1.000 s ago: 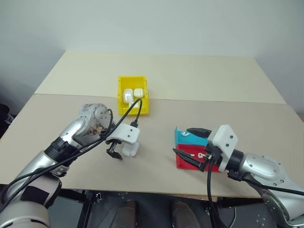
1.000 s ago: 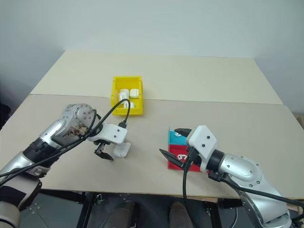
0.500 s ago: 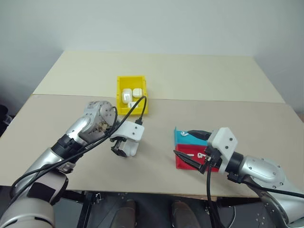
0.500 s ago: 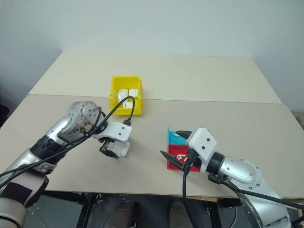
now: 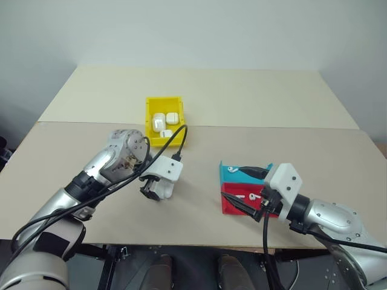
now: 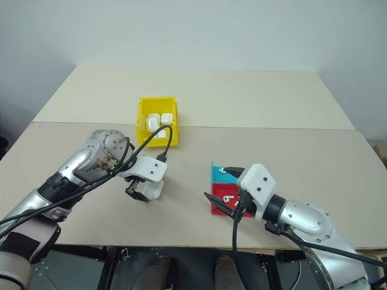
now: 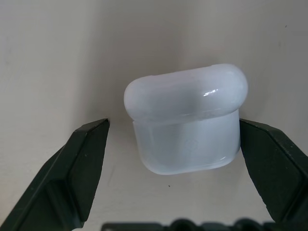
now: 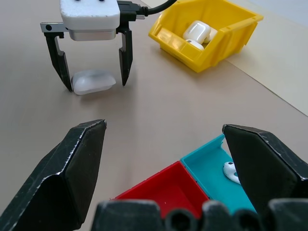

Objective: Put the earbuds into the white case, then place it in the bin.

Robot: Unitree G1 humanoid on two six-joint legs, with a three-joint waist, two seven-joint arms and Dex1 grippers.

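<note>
Case pickup step: white case (image 7: 185, 122) on counter (image 5: 199, 145) is straddled by wide-open, empty left tool (image 7: 173, 159); closing needed next, right tool (image 8: 163, 163) open, empty.

Plain pale wall (image 5: 199, 30), 2 beige tabletops (image 5: 242, 90) butted together, even light

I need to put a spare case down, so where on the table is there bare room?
The far panel behind the yellow bin is bare, as is the near panel's far right. Crowded: around the white case under the left gripper, and around the trays.
</note>
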